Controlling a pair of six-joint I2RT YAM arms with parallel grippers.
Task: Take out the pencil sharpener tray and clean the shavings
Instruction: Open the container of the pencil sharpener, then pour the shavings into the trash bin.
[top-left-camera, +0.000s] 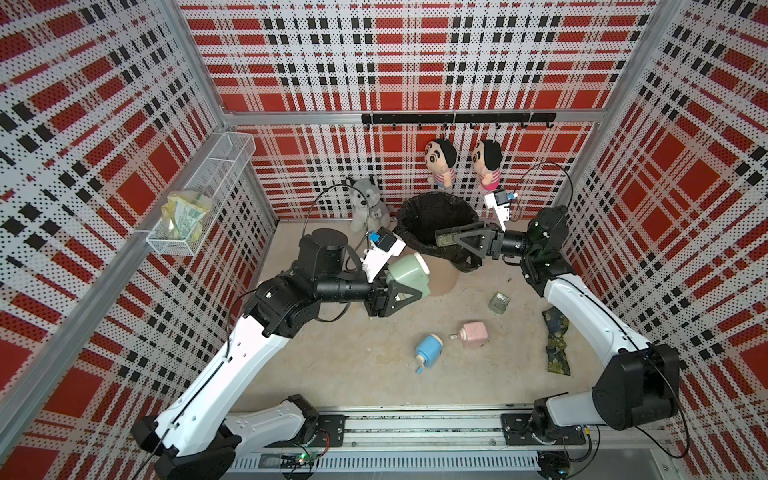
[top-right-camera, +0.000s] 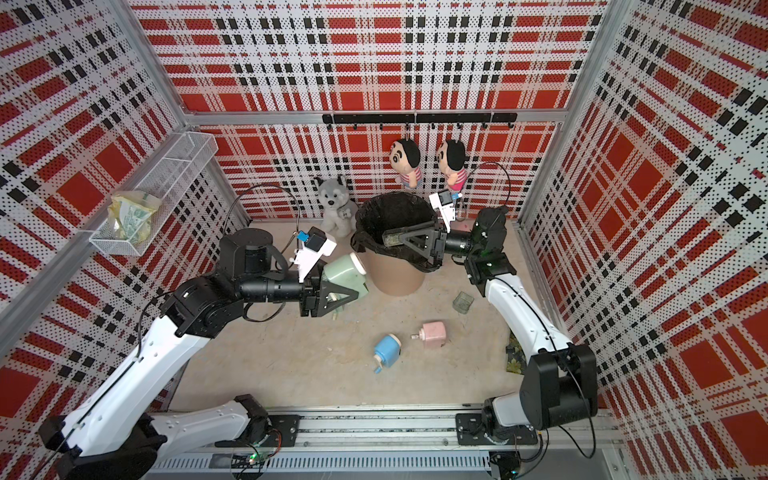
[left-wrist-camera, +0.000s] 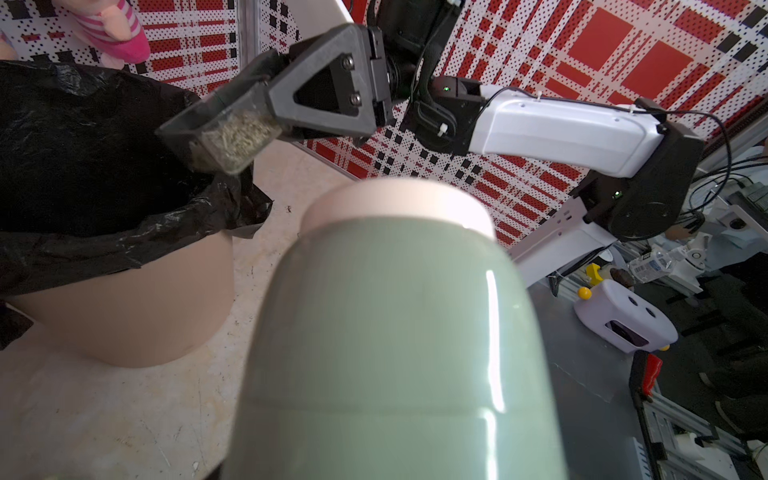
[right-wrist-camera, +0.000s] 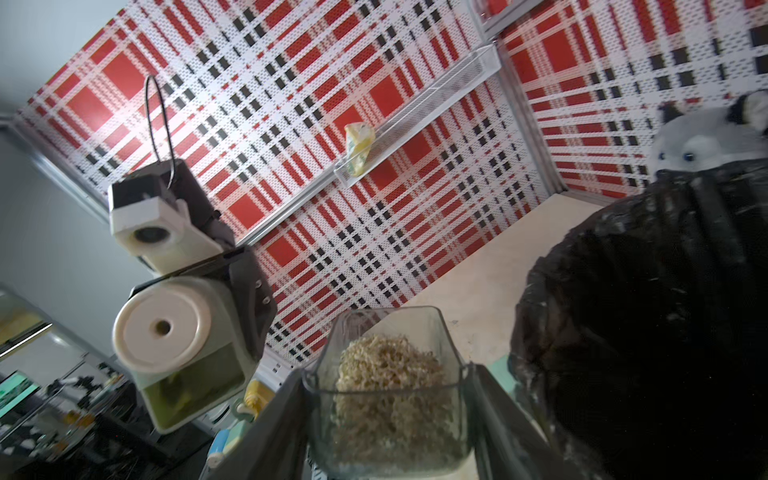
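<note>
My left gripper (top-left-camera: 405, 284) is shut on a green pencil sharpener (top-left-camera: 409, 272) with a cream end cap, lifted off the table beside the bin. The sharpener (left-wrist-camera: 395, 332) fills the left wrist view and hides the fingers there. My right gripper (top-left-camera: 457, 240) is shut on the clear tray (top-left-camera: 445, 238), holding it over the near rim of the tan bin (top-left-camera: 444, 282), which has a black bag (top-left-camera: 436, 216). In the right wrist view the tray (right-wrist-camera: 390, 399) sits between the dark fingers (right-wrist-camera: 274, 428) with tan shavings (right-wrist-camera: 386, 374) heaped inside. The sharpener (right-wrist-camera: 178, 332) shows an empty slot.
A blue sharpener (top-left-camera: 428, 347) and a pink sharpener (top-left-camera: 473, 334) lie on the table in front. Another small clear tray (top-left-camera: 498, 302) and a patterned cloth (top-left-camera: 557, 340) lie at the right. A husky plush (top-left-camera: 368, 203) and two hanging dolls (top-left-camera: 440, 160) are behind the bin.
</note>
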